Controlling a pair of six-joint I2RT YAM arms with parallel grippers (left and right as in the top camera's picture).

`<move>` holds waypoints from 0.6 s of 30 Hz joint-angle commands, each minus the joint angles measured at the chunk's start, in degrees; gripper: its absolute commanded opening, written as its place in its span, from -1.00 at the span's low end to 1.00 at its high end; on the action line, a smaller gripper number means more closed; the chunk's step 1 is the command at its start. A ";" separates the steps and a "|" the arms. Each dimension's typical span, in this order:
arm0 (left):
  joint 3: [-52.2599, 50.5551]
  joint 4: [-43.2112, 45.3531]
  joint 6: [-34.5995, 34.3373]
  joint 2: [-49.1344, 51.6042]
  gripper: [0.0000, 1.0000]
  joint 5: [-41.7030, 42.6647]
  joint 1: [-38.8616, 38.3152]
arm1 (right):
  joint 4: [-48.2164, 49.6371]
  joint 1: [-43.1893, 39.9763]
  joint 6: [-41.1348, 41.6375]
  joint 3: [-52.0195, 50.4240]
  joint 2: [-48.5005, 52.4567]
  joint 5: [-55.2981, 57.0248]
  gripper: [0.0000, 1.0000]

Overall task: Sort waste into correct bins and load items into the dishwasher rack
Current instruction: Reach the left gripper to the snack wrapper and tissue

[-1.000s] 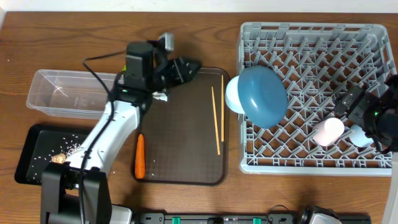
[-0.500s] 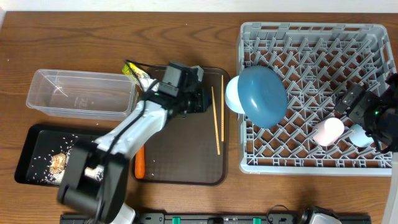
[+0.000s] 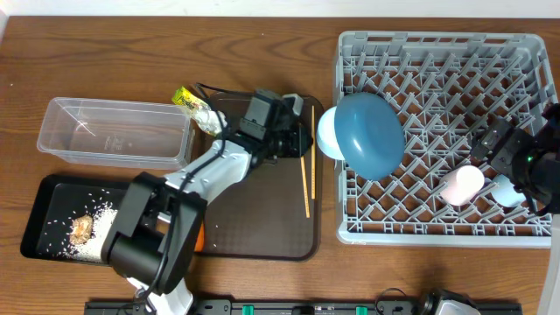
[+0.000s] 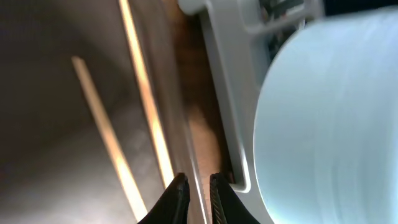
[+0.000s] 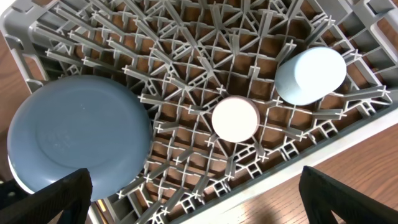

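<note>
My left gripper (image 3: pixel 297 140) (image 4: pixel 199 188) hovers low over the right edge of the dark-brown serving tray (image 3: pixel 262 219), its jaws shut with nothing seen between them. Two thin wooden chopsticks (image 3: pixel 304 184) (image 4: pixel 144 93) lie on the tray just ahead of it. The grey rack (image 3: pixel 455 61) (image 5: pixel 261 37) holds a blue plate (image 3: pixel 372 133) (image 5: pixel 68 137), a white bowl (image 3: pixel 327 131) (image 4: pixel 329 112), a pink cup (image 3: pixel 462 185) (image 5: pixel 235 118) and a light-blue cup (image 3: pixel 507 192) (image 5: pixel 310 76). My right gripper (image 3: pixel 494 149) (image 5: pixel 196 205) hangs wide open above the cups. The left arm covers most of the carrot (image 3: pixel 200 234).
A yellow-green wrapper (image 3: pixel 194 105) lies over the serving tray's back left corner, beside the clear tub (image 3: pixel 114 131). The black tray (image 3: pixel 44 206) at front left holds rice grains (image 3: pixel 101 219) and a brown lump (image 3: pixel 81 227). The rack's near wall (image 4: pixel 227 81) stands close to my left fingers.
My left arm moved down and frontward from the serving tray's back edge to the chopsticks, and its jaws closed. The wrapper came into view. The right arm stayed still.
</note>
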 commanded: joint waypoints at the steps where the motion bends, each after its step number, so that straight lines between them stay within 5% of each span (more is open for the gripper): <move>1: 0.46 0.42 -0.04 1.55 -0.71 0.76 -0.13 | -0.02 -0.61 -0.72 0.17 0.00 0.57 0.98; 18: 0.68 7.72 4.00 0.35 -0.71 4.11 -0.76 | 0.15 -0.61 -0.70 0.17 0.00 0.57 0.99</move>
